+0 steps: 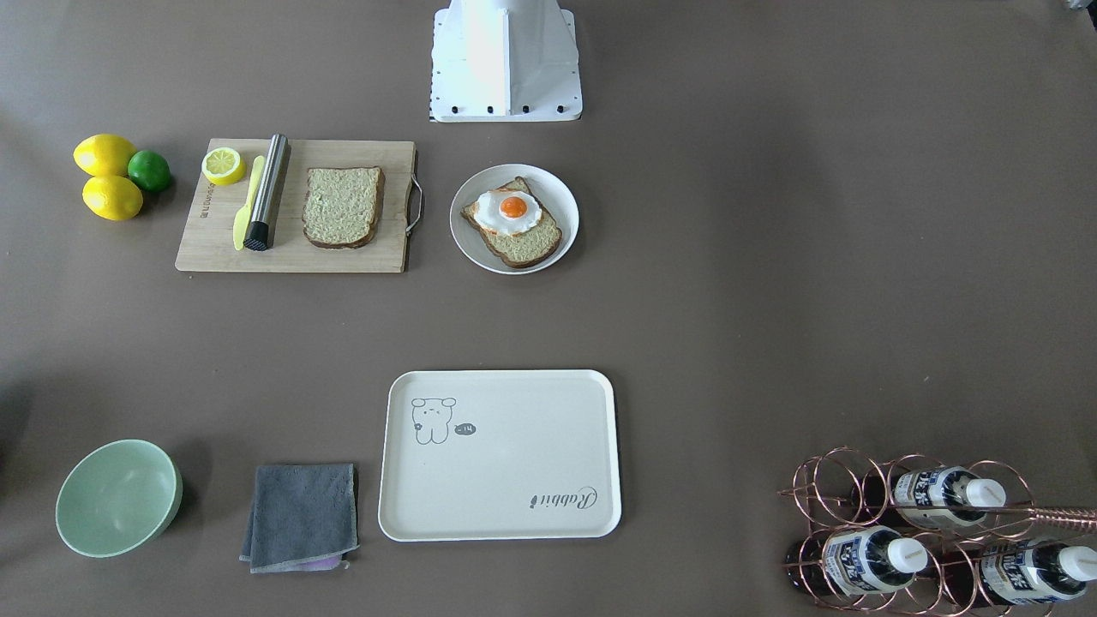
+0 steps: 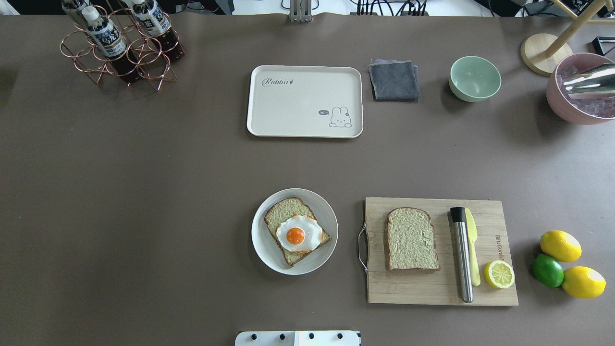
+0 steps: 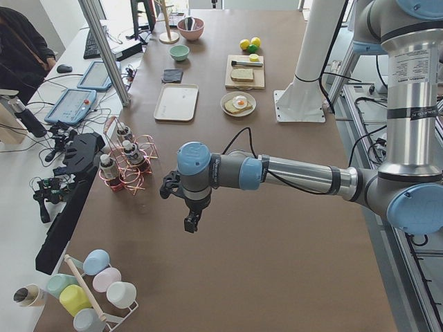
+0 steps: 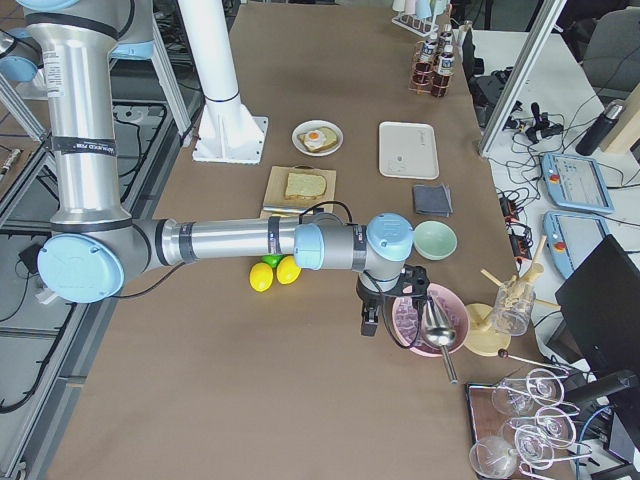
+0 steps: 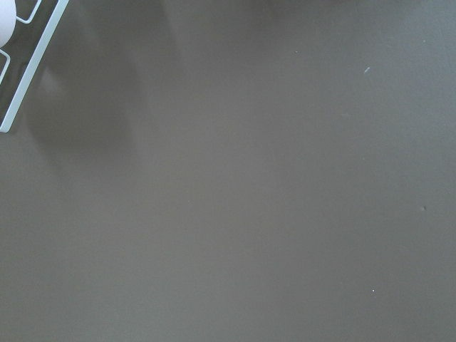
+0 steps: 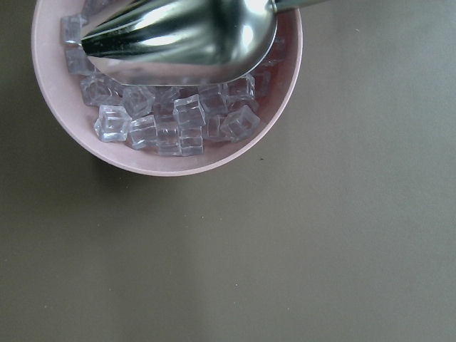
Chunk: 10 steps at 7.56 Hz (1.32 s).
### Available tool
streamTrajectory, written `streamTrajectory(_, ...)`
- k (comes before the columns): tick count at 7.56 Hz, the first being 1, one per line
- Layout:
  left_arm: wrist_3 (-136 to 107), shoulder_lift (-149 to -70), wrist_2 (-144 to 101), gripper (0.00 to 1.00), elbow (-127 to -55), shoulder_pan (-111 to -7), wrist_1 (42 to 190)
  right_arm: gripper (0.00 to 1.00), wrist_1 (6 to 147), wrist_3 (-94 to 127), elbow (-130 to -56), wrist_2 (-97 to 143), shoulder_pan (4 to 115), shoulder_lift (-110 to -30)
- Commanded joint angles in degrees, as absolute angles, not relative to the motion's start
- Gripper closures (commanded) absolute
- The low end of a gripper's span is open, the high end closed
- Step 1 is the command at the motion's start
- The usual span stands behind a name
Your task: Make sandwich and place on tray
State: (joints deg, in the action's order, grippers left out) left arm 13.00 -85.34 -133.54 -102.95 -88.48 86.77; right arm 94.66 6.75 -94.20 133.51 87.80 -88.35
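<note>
Left gripper and right gripper near table's ends, both empty, open or shut unreadable; fried egg could slip off plated bread if board slice lands skewed.

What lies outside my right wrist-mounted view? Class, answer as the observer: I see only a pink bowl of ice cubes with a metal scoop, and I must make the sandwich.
Observer: One bread slice lies bare on the wooden cutting board.
Operator: And the egg?
Observer: The fried egg sits on a second slice, on the round white plate beside the board.
Operator: Where does the sandwich go?
Observer: The tray lies beyond the plate from the robot, with nothing on it.
</note>
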Motion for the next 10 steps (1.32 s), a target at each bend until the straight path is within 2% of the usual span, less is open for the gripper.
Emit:
streamTrajectory(1, 12.83, -84.91, -133.59, 0.02, -102.66, -88.51, 86.66, 0.00, 94.66, 6.68, -94.22, 133.51, 87.80, -88.33)
streamTrajectory(10, 12.74, -84.29, -133.59, 0.02, -102.04, -88.51, 86.48, 0.00, 94.66, 6.24, -94.48, 133.59, 87.80, -88.50)
